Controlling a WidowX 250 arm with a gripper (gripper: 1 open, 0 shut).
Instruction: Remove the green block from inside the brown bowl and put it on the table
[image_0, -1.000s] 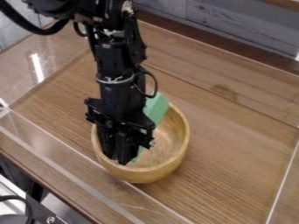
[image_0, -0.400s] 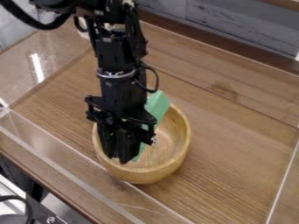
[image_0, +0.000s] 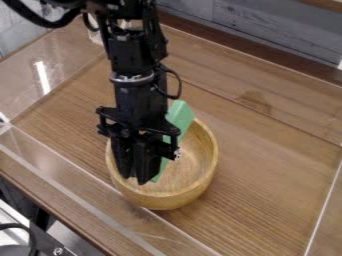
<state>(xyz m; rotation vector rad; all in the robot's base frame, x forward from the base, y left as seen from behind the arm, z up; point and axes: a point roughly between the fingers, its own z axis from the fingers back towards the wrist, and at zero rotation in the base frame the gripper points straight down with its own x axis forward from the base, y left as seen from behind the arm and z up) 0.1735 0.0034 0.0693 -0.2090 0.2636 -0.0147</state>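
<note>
A round light brown wooden bowl (image_0: 187, 180) sits on the wood-grain table (image_0: 254, 110) near its front edge. A bright green block (image_0: 179, 116) leans tilted inside the bowl, its upper end sticking above the far rim and its lower end down in the bowl. My black gripper (image_0: 140, 168) reaches down into the bowl's left half, its fingers shut around the lower part of the green block. The block's lower end is mostly hidden behind the fingers.
Clear acrylic walls (image_0: 40, 75) edge the table on the left, front and right. Black cables hang at the upper left behind the arm. Bare wood-grain surface lies to the right of and behind the bowl.
The arm has risen slightly. The green block's top end stands a touch higher above the bowl's rim. The gripper stays shut.
</note>
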